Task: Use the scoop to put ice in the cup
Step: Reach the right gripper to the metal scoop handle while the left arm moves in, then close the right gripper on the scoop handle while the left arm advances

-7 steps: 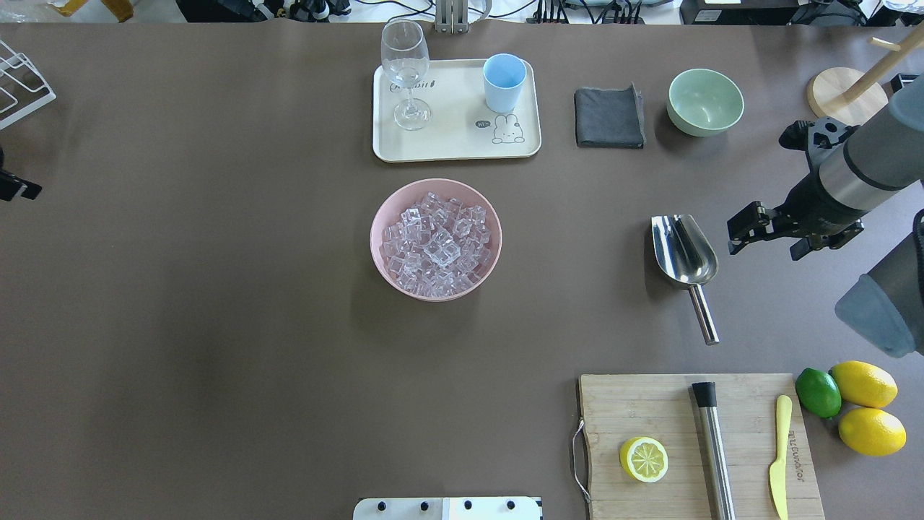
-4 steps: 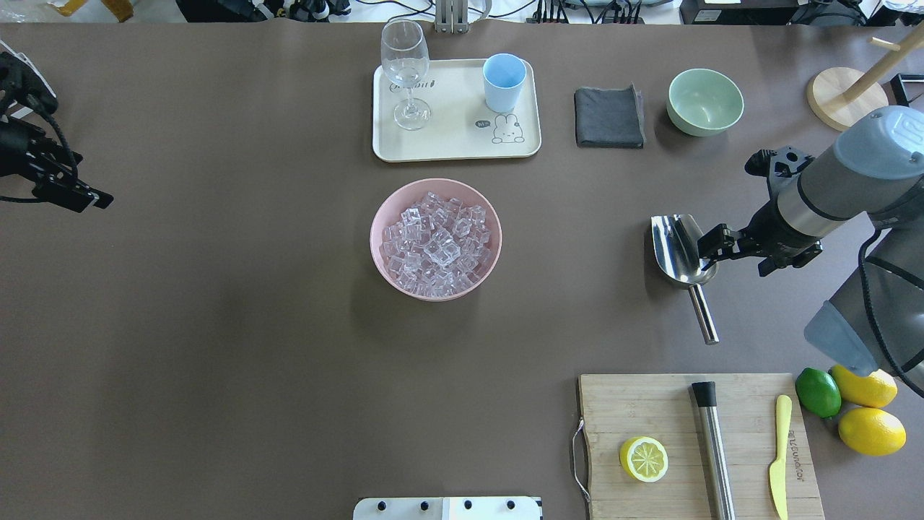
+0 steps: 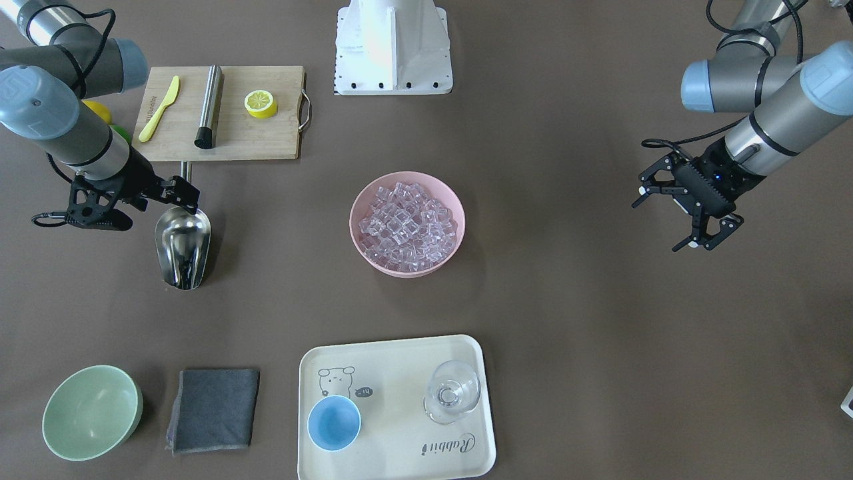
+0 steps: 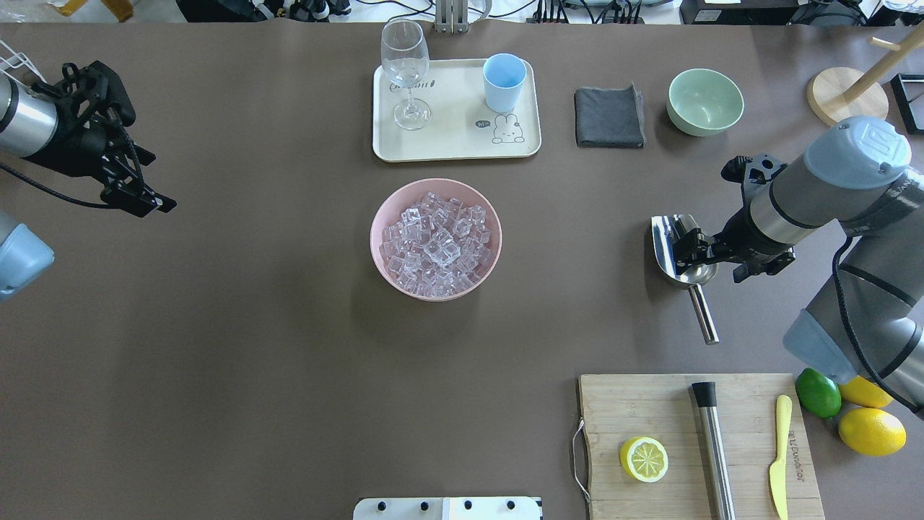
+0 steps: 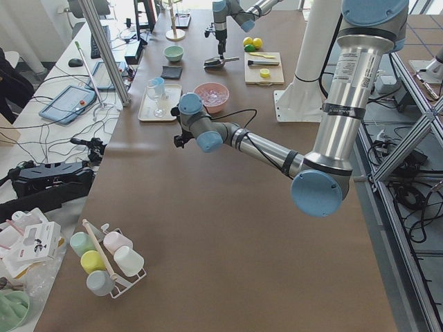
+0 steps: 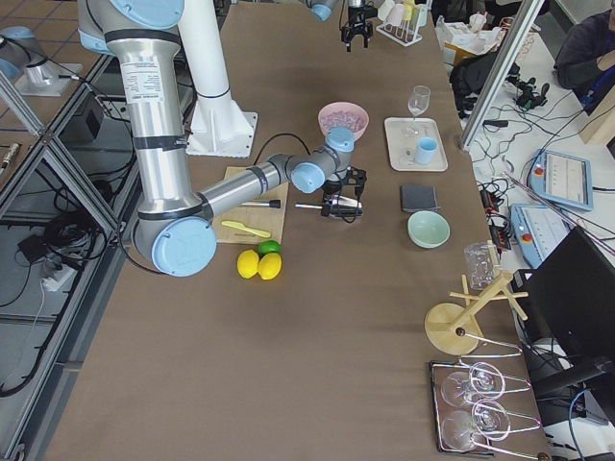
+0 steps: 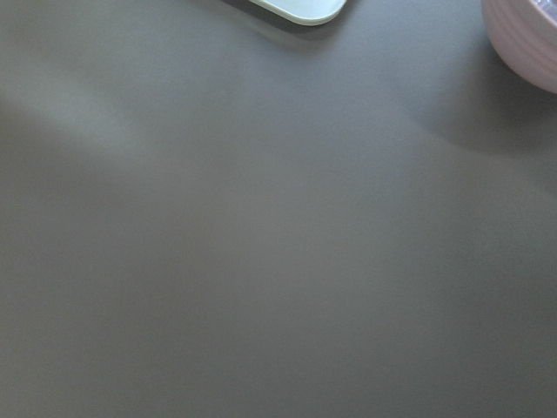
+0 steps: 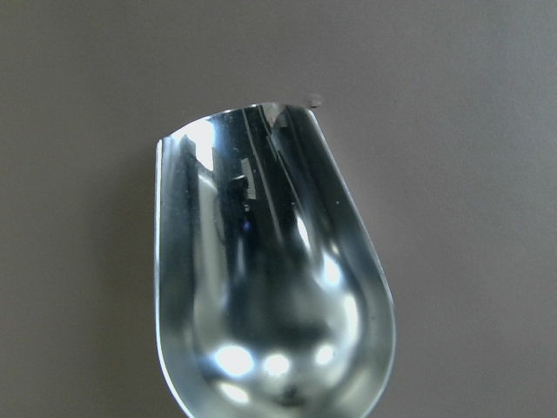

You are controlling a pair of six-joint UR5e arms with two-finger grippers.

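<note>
Shifted since half a second ago: right end effector (image 4: 711, 256), fingers spread, now hangs over the rear of the scoop (image 4: 668, 238), well in from the worktop's right edge. Left end effector (image 3: 670, 215), likewise spread, has advanced from the left edge. Ice (image 4: 435, 245) fills the pink bowl (image 4: 373, 238), mid-worktop; cup (image 4: 504, 81) stands on the tray (image 4: 447, 141), far edge.

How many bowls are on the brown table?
2: the pink bowl at the table's centre, holding the ice, and the empty pale green bowl right of the grey cloth. None seems hidden.
</note>
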